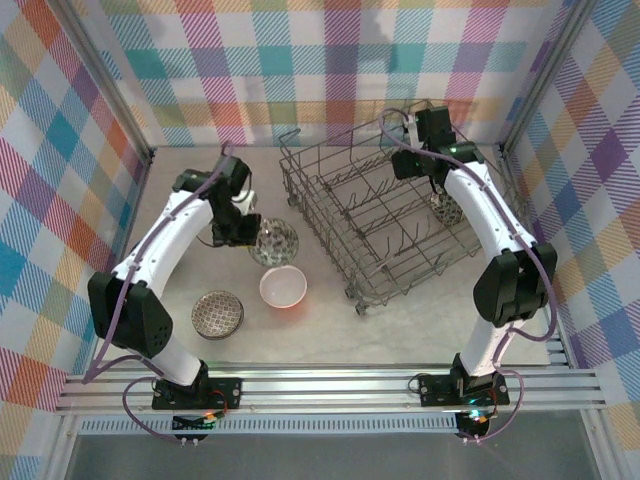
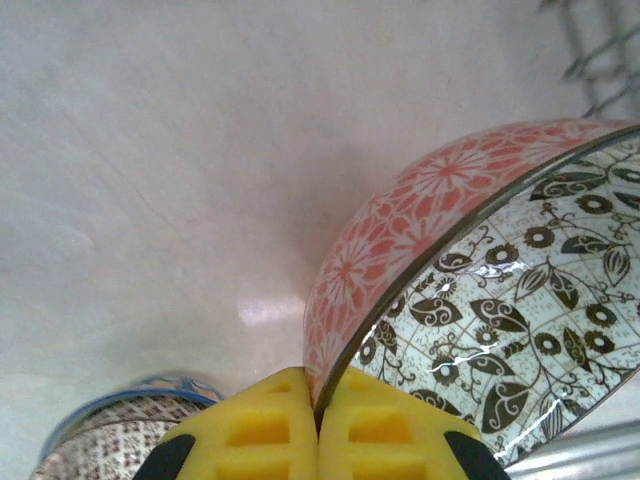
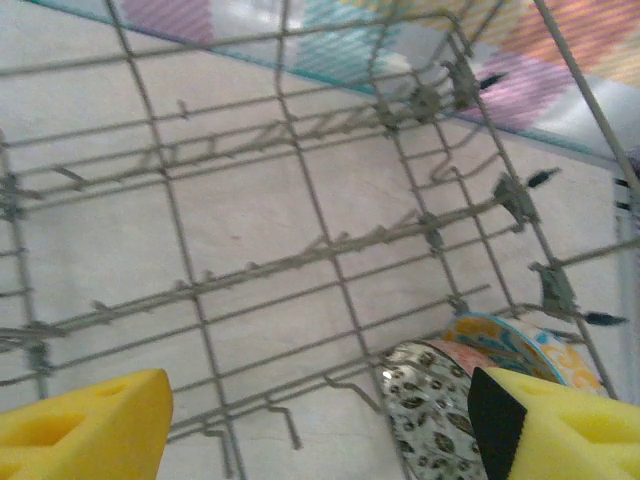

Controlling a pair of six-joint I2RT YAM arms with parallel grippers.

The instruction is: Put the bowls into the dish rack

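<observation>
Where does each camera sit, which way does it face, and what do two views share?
Top external: above and behind, facing down on the table and both arms.
Left wrist: on the left arm, facing its shut left gripper clamping the floral bowl.
Right wrist: on the right arm, facing the dish rack past its open right gripper.
Shared: the dish rack, in top and right wrist.

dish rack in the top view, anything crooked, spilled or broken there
The dish rack sits skewed, its sides at an angle to the edges of the table. The floral bowl is up off the table, but the left end effector is pinching its rim, so that looks deliberate. Nothing looks spilled or broken.
</observation>
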